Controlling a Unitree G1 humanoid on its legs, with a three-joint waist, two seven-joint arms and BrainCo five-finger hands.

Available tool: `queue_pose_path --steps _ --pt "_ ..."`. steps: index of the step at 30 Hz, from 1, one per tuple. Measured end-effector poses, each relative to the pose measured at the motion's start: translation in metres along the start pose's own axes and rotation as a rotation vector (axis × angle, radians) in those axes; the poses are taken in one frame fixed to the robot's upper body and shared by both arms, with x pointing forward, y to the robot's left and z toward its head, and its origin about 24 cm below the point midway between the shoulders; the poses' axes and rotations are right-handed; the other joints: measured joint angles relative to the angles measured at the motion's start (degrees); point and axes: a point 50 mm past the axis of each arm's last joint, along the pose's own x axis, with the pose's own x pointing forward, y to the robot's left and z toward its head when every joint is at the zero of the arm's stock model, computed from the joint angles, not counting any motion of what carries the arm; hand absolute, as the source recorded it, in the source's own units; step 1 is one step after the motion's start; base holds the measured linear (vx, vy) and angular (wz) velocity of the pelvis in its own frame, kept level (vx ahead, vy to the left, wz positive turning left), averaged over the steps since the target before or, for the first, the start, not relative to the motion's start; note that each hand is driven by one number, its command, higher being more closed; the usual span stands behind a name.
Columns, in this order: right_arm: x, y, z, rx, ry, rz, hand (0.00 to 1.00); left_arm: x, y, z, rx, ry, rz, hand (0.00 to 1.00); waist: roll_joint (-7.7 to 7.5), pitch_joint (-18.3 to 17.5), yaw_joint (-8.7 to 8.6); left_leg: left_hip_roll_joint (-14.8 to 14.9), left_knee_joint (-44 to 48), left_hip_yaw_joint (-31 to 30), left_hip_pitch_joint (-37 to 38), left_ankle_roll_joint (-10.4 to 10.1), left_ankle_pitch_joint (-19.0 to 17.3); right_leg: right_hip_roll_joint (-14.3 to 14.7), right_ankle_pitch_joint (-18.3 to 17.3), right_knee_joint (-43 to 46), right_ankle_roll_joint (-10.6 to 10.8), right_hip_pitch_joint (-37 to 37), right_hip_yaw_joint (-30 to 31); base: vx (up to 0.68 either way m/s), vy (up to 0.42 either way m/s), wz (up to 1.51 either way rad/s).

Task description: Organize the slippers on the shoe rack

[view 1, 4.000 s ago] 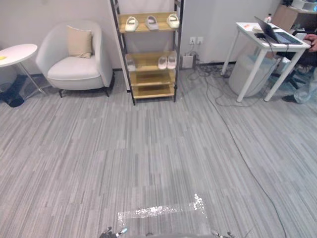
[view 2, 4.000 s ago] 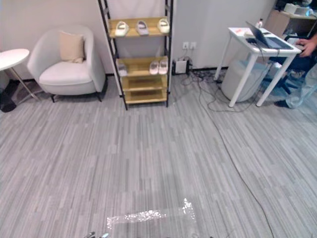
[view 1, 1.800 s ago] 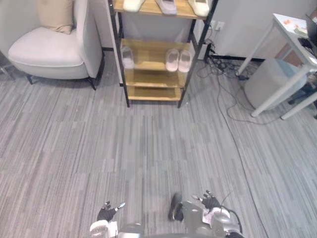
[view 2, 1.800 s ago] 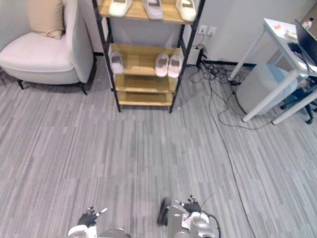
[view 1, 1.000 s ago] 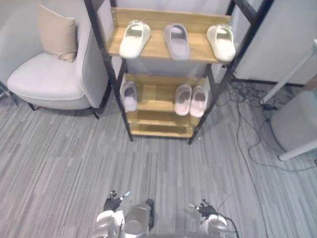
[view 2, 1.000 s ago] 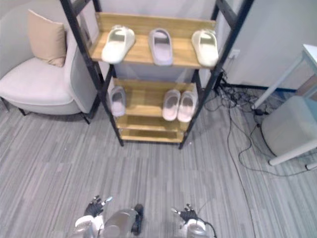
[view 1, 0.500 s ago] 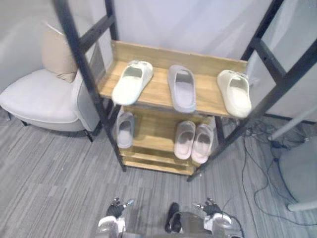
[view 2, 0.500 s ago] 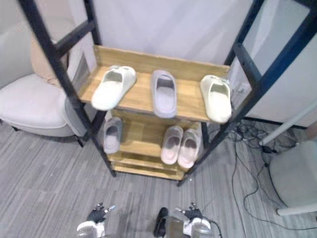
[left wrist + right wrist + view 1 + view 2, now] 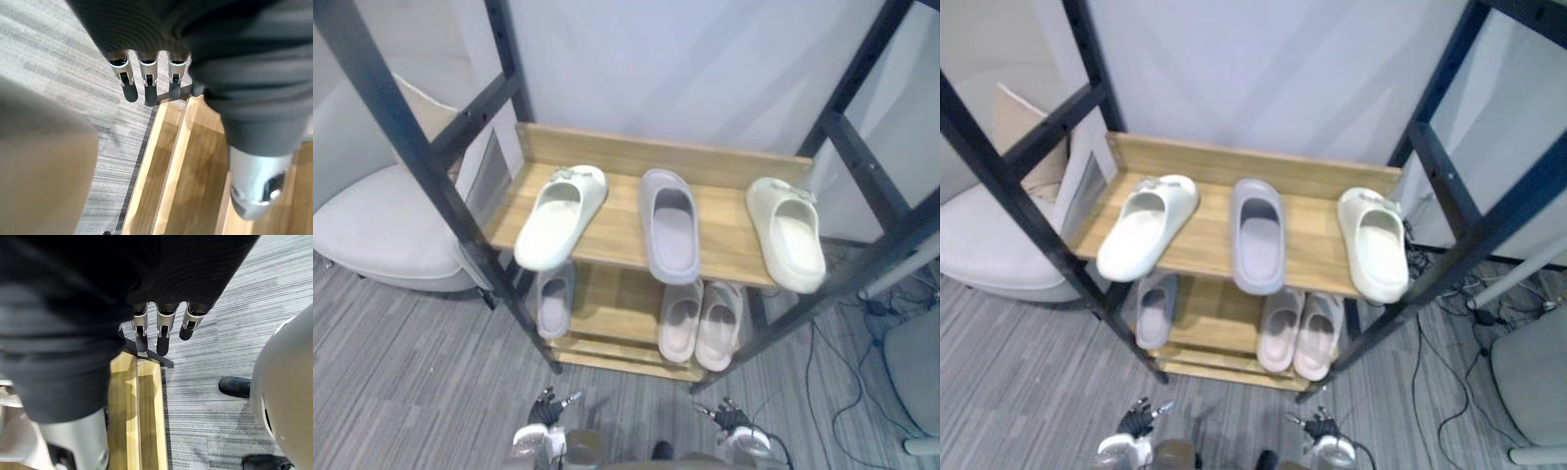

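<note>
Dangling left hand (image 9: 546,409) and right hand (image 9: 729,418) at bottom edge, fingers straight, holding nothing. Facing shoe rack (image 9: 622,233) mid-frame: low grey slipper (image 9: 553,302) and pink pair (image 9: 702,321) beneath, white slipper (image 9: 560,215), top grey slipper (image 9: 671,225), cream slipper (image 9: 785,232) above. Likely needing a reach next, pairing greys.

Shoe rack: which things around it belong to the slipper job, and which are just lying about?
Job: shoe rack, left cream slipper, upper grey slipper, right cream slipper, lower grey slipper, pink pair.
Lying about: armchair, floor cables.
</note>
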Motion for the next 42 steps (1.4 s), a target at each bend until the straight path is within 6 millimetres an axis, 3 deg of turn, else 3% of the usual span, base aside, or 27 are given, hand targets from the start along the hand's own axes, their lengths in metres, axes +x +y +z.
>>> queue_pose_path --steps 4,9,21,22,24,26,29,36,42 --pt "-0.001 -0.003 -0.004 0.013 0.010 -0.008 0.00 0.000 -0.001 -0.005 0.042 0.020 -0.016 0.00 -0.03 -0.76 -0.61 -2.39 -5.22 0.37 3.93 1.96 1.23 -1.77 0.52 -2.14 1.10 2.21 0.75 0.09 0.104 -0.03" --pt "-0.001 -0.003 -0.005 0.012 0.013 -0.006 0.00 0.000 -0.001 -0.006 0.067 0.028 -0.019 0.00 -0.05 -1.32 -0.63 -3.37 -8.12 1.10 5.18 2.80 1.83 -2.54 0.91 -2.96 1.70 2.11 1.85 0.02 0.058 -0.08" --pt "-0.006 0.001 0.004 -0.051 -0.088 0.016 0.00 -0.001 0.002 -0.010 0.077 0.044 -0.006 0.00 -0.71 -2.26 -1.29 -3.60 -14.21 4.27 7.02 2.84 4.43 -2.31 2.45 -4.48 1.79 0.19 5.75 -0.03 -0.014 -0.17" --pt "-0.011 0.001 0.016 -0.067 -0.170 0.023 0.00 -0.002 0.004 -0.012 0.085 0.047 -0.002 0.00 -0.72 -2.21 -2.29 -3.53 -14.31 4.56 7.02 2.85 4.44 -2.21 2.65 -4.59 1.73 0.02 6.10 -0.02 -0.025 -0.13" --pt "-0.017 0.001 0.028 -0.071 -0.247 0.027 0.00 -0.002 0.005 -0.013 0.086 0.050 0.003 0.00 -0.73 -2.22 -2.68 -3.47 -14.42 5.13 7.06 2.85 4.44 -2.11 2.82 -4.59 1.68 -0.28 6.68 -0.03 -0.012 -0.23" --pt "-0.035 0.000 0.055 -0.109 -0.423 0.037 0.00 -0.002 0.006 -0.012 0.102 0.043 0.009 0.00 -0.96 -2.25 -2.72 -3.28 -14.83 7.00 7.11 2.93 4.50 -1.84 3.47 -4.74 1.77 -1.29 8.80 -0.04 -0.003 -0.43" --pt "-0.061 -0.002 0.072 -0.163 -0.585 0.025 0.00 -0.003 0.008 -0.013 0.117 0.040 0.013 0.00 -1.41 -2.32 -3.37 -3.25 -14.94 7.50 7.23 2.93 4.50 -1.80 3.67 -4.74 1.79 -1.57 9.50 -0.03 -0.010 -0.15" --pt "-0.121 -0.007 0.094 -0.232 -0.858 -0.021 0.00 -0.004 0.012 -0.013 0.137 0.024 0.017 0.00 -2.61 -1.93 -4.37 -3.16 -15.47 9.68 8.61 2.93 4.49 -1.67 4.06 -4.66 1.97 -1.78 11.90 -0.04 -0.008 -0.16" --pt "-0.148 -0.008 0.103 -0.202 -0.970 -0.040 0.00 -0.005 0.013 -0.016 0.159 0.024 0.012 0.00 -2.65 -1.90 -5.51 -3.13 -15.98 10.41 9.15 2.93 4.49 -1.56 4.08 -4.37 1.99 -1.90 12.81 -0.04 -0.013 -0.09"
